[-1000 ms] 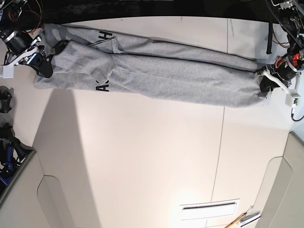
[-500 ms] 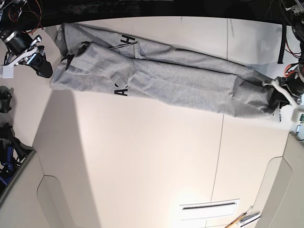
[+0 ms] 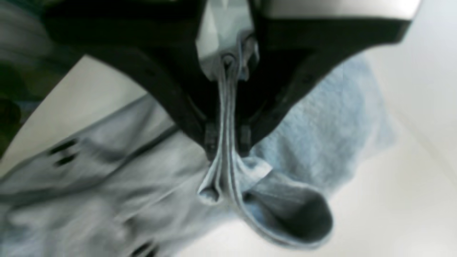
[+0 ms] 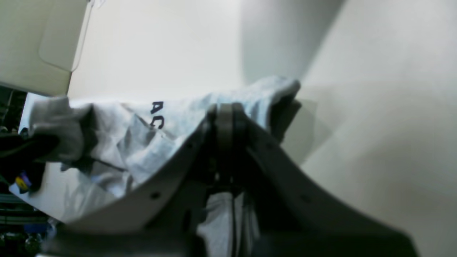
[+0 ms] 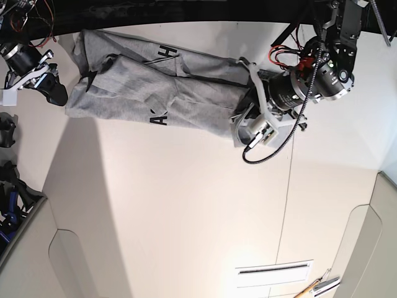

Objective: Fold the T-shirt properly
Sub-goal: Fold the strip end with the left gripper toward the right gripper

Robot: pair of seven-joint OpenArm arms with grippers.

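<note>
The heather-grey T-shirt (image 5: pixel 155 87) lies as a long narrow band along the table's far edge, with black lettering (image 5: pixel 160 118) showing. My left gripper (image 5: pixel 240 118) is shut on the shirt's right end, near the table's middle. The left wrist view shows bunched fabric (image 3: pixel 107 185) pinched between the fingers of that gripper (image 3: pixel 225 141). My right gripper (image 5: pixel 57 93) sits just off the shirt's left end, apart from it. In the right wrist view this gripper (image 4: pixel 225 110) has its fingertips together, with the shirt (image 4: pixel 142 132) lying beyond them.
A seam (image 5: pixel 290 180) runs across the table right of centre. A white slotted strip (image 5: pixel 273 270) and a pencil-like tool (image 5: pixel 313 287) lie at the near right. Dark gear (image 5: pixel 9 186) stands at the left edge. Cables (image 5: pixel 291 49) hang behind the left arm.
My left arm has swung from the table's right edge toward the middle, carrying the shirt's right end with it, so the band is much shorter. My right gripper has let go of the left end.
</note>
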